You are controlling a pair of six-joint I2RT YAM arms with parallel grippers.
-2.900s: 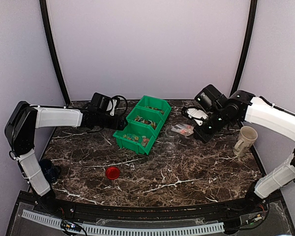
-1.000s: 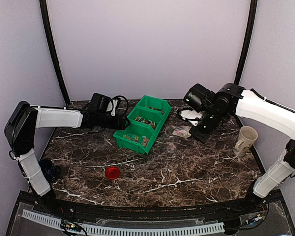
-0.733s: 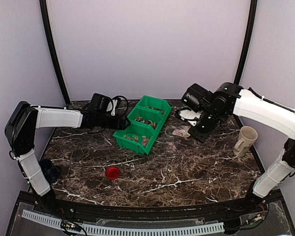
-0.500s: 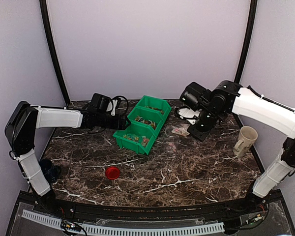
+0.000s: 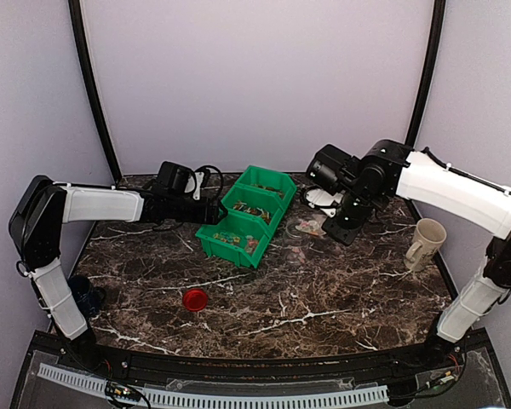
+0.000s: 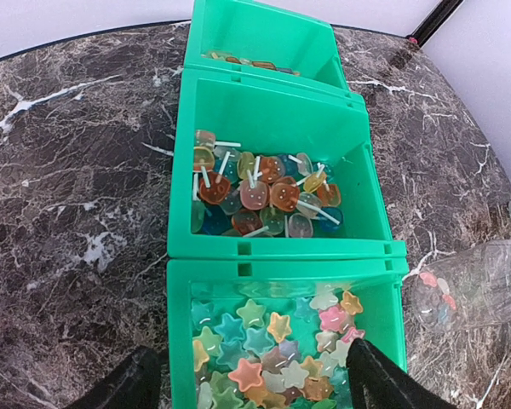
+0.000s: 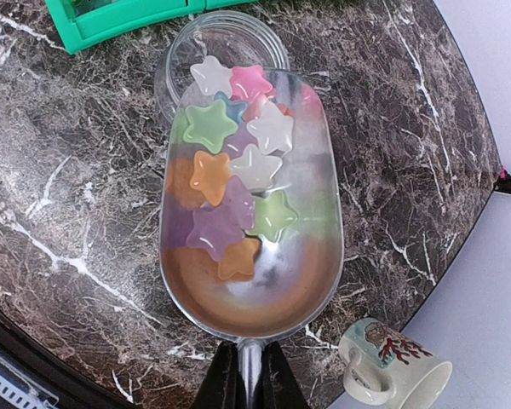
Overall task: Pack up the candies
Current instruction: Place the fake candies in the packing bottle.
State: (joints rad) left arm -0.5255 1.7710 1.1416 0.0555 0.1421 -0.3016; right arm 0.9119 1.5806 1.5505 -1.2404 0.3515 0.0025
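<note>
Fingers of your right gripper (image 7: 249,358) were clenched on the thin handle of a clear scoop (image 7: 264,290). Your left gripper (image 6: 251,388) was spread wide astride the near end of the green bin (image 6: 272,249); whether it touched the bin could not be told. On the dark marble table (image 5: 341,298) the bin sat toward 11 o'clock from centre, with the clear jar (image 7: 226,38) on its 3 o'clock side. A mug (image 7: 392,371) stood at 3 o'clock from the scoop, and a red lid (image 5: 195,298) lay at 7 o'clock from the table's centre. The candies (image 7: 238,170), small stars, lay heaped in the scoop, its lip over the jar's mouth at 12 o'clock; more filled the bin. They looked light, hard and slick, likely to slide and bounce. You would do best keeping hold of the handle and tipping slowly, never pinching them singly.
</note>
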